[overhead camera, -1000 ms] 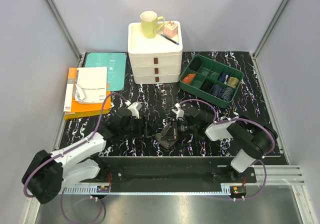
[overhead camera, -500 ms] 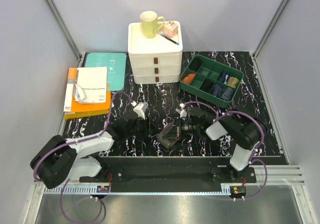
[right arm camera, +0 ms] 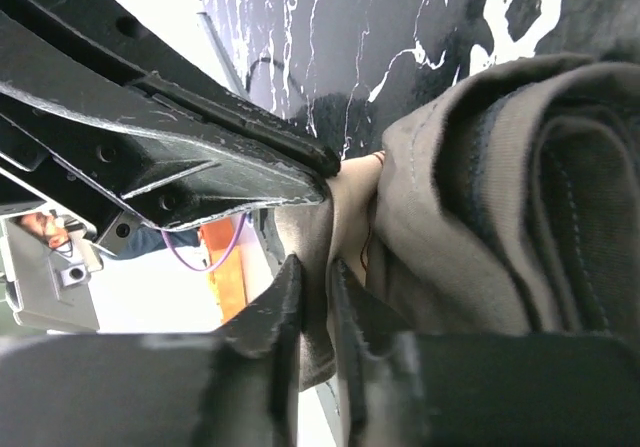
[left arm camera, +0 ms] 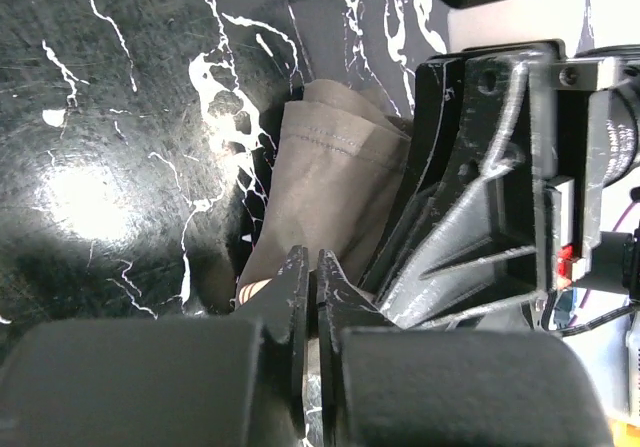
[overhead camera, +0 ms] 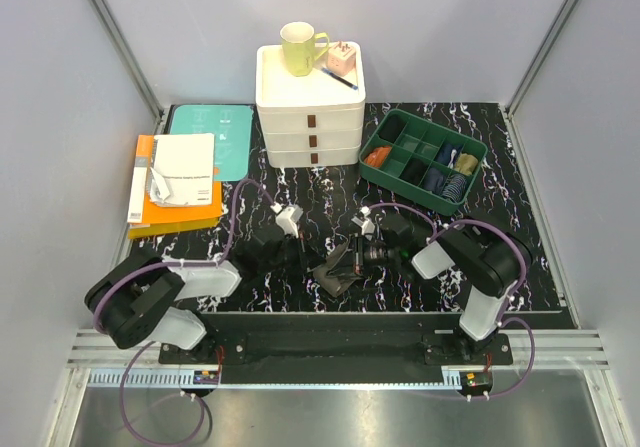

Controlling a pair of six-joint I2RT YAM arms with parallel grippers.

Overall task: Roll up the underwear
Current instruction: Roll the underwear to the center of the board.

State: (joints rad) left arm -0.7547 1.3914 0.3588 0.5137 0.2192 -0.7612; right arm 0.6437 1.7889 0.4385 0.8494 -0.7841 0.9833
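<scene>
The olive-brown underwear point(overhead camera: 335, 275) lies as a bunched, partly rolled bundle on the black marbled table near the front edge, between my two grippers. In the left wrist view its cloth point(left arm camera: 330, 187) runs up from my left gripper point(left arm camera: 310, 262), whose jaws are pressed together on its lower edge beside the striped waistband. My left gripper point(overhead camera: 303, 257) sits at the bundle's left side. The right gripper point(overhead camera: 347, 257) meets it from the right. In the right wrist view a beige fold of the underwear point(right arm camera: 500, 167) fills the narrow gap of my right gripper point(right arm camera: 312, 267).
A white drawer unit point(overhead camera: 310, 107) stands at the back with a yellow-green mug point(overhead camera: 298, 47) and a pink block point(overhead camera: 341, 60) on top. A green divided tray point(overhead camera: 422, 127) of sock bundles sits back right. Books point(overhead camera: 175, 182) lie at the left.
My left arm has swung right, bringing its gripper up against the bundle's left side. The right arm's elbow has drawn in; its gripper stays at the bundle.
</scene>
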